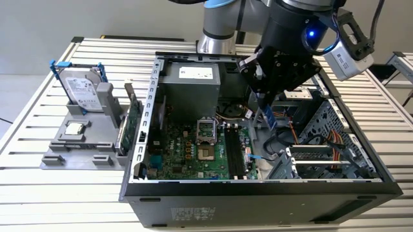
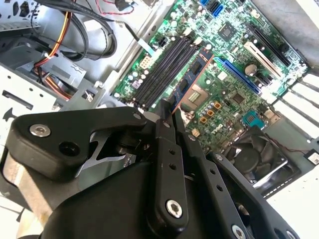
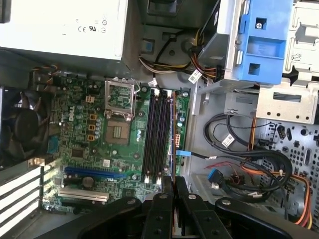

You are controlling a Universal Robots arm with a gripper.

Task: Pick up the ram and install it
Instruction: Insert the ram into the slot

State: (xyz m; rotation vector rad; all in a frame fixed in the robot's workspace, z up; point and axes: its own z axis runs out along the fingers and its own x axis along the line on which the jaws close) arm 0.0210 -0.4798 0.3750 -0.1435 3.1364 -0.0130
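We observe the end effector [image 1: 266, 112] positioned over the open computer case [image 1: 258, 186], which lies on its side on the slatted surface [image 1: 38, 176]. Its fingers [image 2: 167, 117] are closed on the ram [image 2: 192, 79], a narrow dark-blue board that extends from the fingertips toward the motherboard [image 3: 79, 144]. In the exterior view the ram [image 1: 266, 117] hangs edge-down directly below the end effector, above the inner region of the case and clear of the board beneath it.

In the second wrist view we see the ram lying roughly parallel to the black memory slots [image 2: 162, 67], just beside them and nearer the processor socket [image 2: 199, 94]. We cannot tell from that view whether its lower edge touches anything. In the first wrist view the memory slots [image 3: 158, 134] lie directly ahead of the closed fingertips [image 3: 169, 186], with the socket [image 3: 118, 132] to one side of them and the cable bundle [image 3: 249, 169] to the other.

Well apart from the end effector, outside the case, a grey fixture [image 1: 84, 140] carries a hard drive [image 1: 84, 92] standing upright and a green expansion card [image 1: 131, 128] on edge.
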